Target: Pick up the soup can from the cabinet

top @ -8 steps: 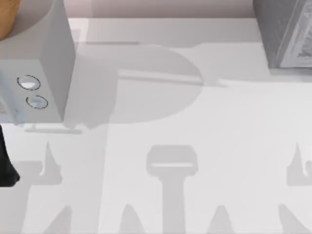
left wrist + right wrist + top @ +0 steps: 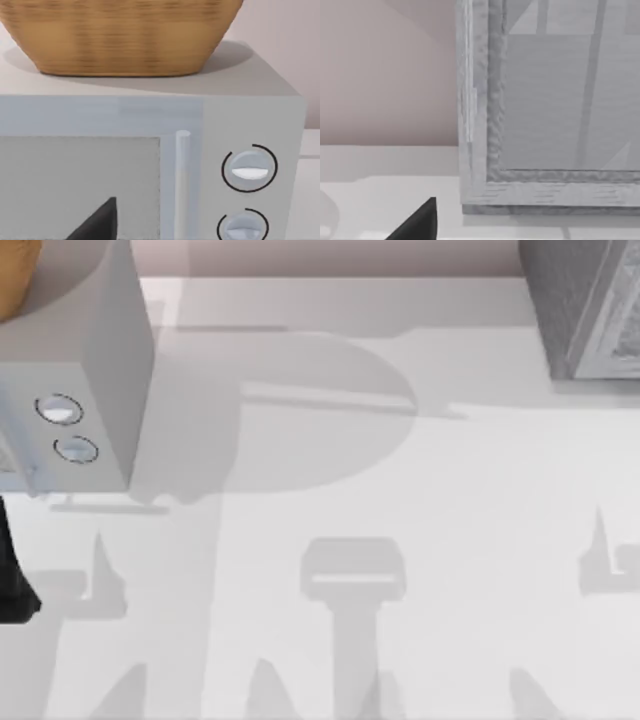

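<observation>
The soup can is out of view. The grey cabinet [image 2: 585, 310] stands at the table's far right corner. In the right wrist view its framed front panel [image 2: 545, 125] is close ahead, and a dark tip of my right gripper [image 2: 420, 224] hangs low in front of its lower corner, not touching it. A dark tip of my left gripper [image 2: 99, 225] hovers before the microwave's door [image 2: 80, 185]. A black part of my left arm [image 2: 12, 580] shows at the table's left edge.
A grey microwave [image 2: 95, 370] with two round knobs [image 2: 58, 410] stands at the far left, with a wicker basket [image 2: 120, 35] on top of it. The white table [image 2: 330, 480] lies between microwave and cabinet, crossed by arm shadows.
The right arm's shadow on the table has shifted left and slightly farther back. The left arm and microwave have not moved.
</observation>
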